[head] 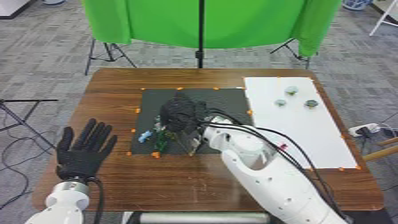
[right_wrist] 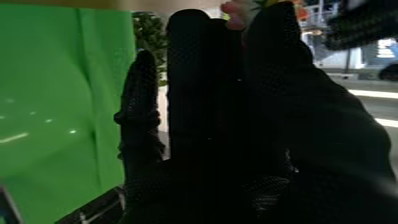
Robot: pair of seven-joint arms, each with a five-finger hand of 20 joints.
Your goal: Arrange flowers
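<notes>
Left hand spread near table edge; right hand over mat, can't tell grip.

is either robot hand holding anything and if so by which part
The black-gloved left hand holds nothing. A pink flower is close by the black-gloved right hand, but whether it's held, and where, can't be told.

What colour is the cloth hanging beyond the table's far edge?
Bright green, plain; the cloth shows best in the head view.
</notes>
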